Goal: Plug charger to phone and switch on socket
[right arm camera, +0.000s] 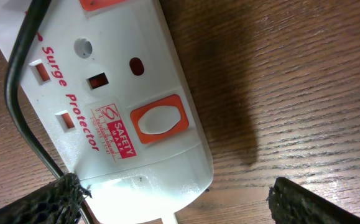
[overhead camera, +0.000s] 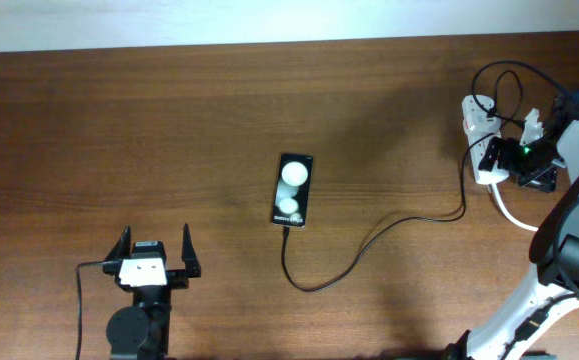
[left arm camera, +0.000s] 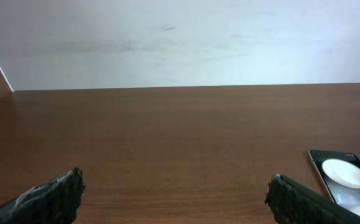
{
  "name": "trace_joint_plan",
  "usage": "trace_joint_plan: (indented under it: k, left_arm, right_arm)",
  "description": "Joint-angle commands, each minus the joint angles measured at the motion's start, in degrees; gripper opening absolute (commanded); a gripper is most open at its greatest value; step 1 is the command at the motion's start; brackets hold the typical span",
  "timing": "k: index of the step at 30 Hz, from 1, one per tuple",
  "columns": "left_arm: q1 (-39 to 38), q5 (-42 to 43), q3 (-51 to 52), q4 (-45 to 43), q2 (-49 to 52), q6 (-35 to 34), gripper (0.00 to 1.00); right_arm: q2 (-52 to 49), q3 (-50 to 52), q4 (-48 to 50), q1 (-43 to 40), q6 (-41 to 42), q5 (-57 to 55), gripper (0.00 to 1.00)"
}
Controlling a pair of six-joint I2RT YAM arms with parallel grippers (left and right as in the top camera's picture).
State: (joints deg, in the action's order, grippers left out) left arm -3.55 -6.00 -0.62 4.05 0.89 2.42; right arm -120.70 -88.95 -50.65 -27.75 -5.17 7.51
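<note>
The phone lies face up mid-table, with two white blobs on its screen; its corner also shows in the left wrist view. The charger cable meets the phone's near edge, loops over the table and runs right to the socket. My left gripper is open and empty, near the front edge, left of the phone. My right gripper hovers open over the socket's near end. In the right wrist view the gripper straddles the socket, whose orange switch lies just ahead of the fingers.
A thick white cord leaves the socket's near end toward the right arm. Black cable runs along the socket's left side. A white wall edge borders the table's far side.
</note>
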Motion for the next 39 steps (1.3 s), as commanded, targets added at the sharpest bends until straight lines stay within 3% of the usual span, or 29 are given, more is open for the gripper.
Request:
trace_joint_plan:
  k: [1,32,39]
  left_arm:
    - [0.39,0.59,0.11,0.33,-0.59,0.92,0.99]
    - [0.39,0.59,0.11,0.33,-0.59,0.92,0.99]
    - [0.39,0.59,0.11,0.31,-0.59,0.92,0.99]
  right_arm:
    - [-1.18,0.0,0.15,0.0,-0.61,-2.01,0.99]
    - [-1.46,0.0,0.39,0.0,-0.61,-2.01,0.99]
    - [8.68,0.0,0.39,0.0,-0.61,-2.01,0.99]
